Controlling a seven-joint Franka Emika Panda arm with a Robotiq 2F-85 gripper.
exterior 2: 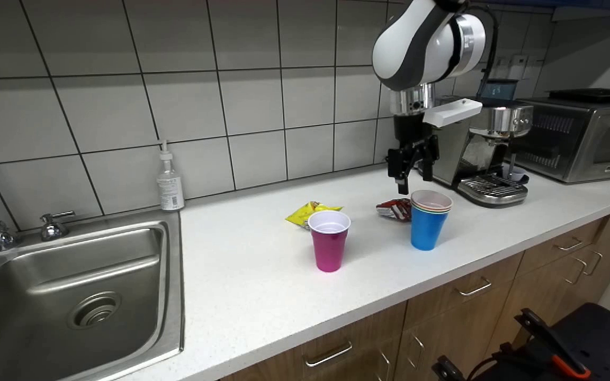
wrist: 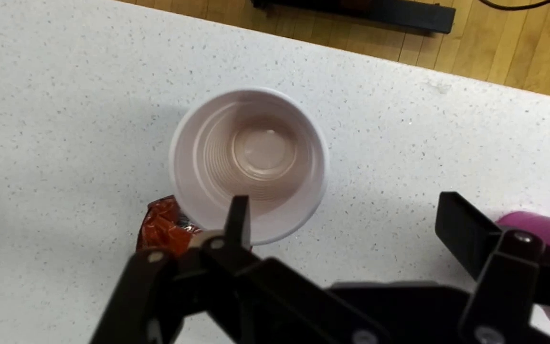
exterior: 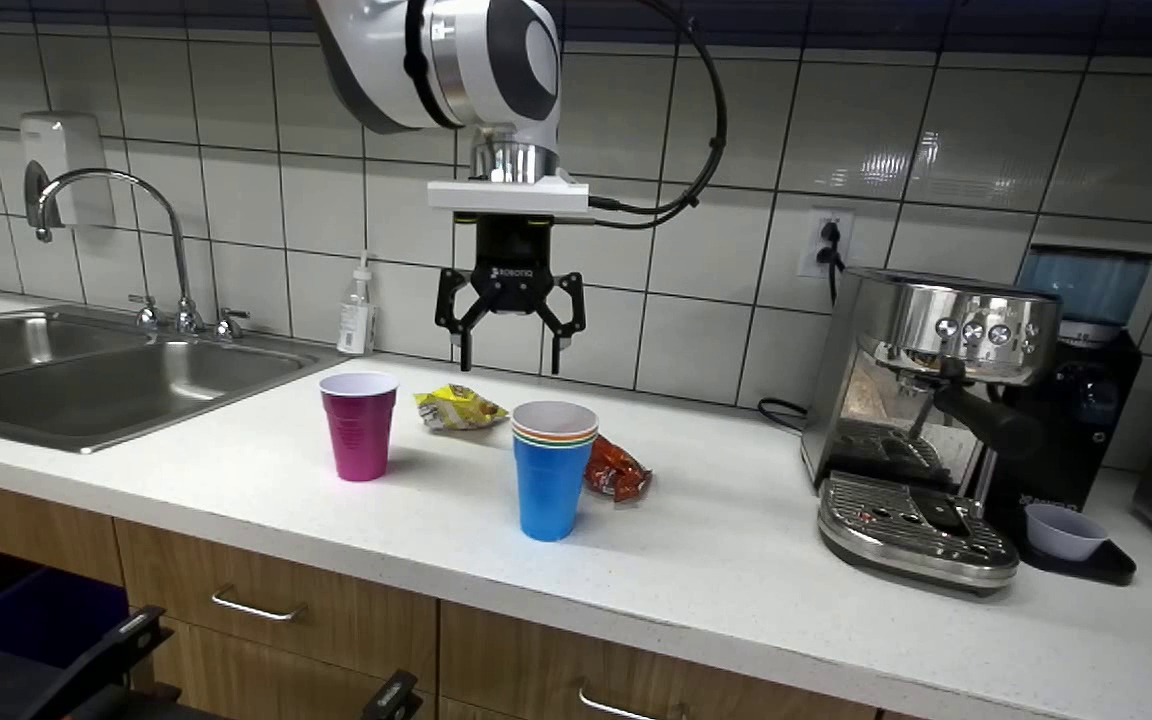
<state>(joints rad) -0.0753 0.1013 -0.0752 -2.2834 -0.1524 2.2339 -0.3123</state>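
Observation:
My gripper [exterior: 510, 365] hangs above the white counter with its fingers spread wide and nothing between them. In the wrist view, one finger [wrist: 236, 217] overlaps the rim of the cup stack [wrist: 265, 107] below it. That stack, blue outside [exterior: 548, 490] with several coloured rims nested at the top, stands upright nearest the gripper. A magenta cup with a white inside [exterior 2: 330, 248] stands upright apart from it and is partly hidden by the other finger [wrist: 466, 234] in the wrist view. Behind the cups lie a yellow packet [exterior: 459, 408] and a red packet [exterior 2: 395, 209], partly covered by the stack.
A steel sink [exterior 2: 170, 275] with a tall faucet [exterior: 181, 260] lies at one end of the counter. A soap bottle [exterior 2: 169, 185] stands by the tiled wall. Toward the opposite end are an espresso machine [exterior: 836, 370], a grinder [exterior: 1086, 390] and a microwave [exterior 2: 559, 137].

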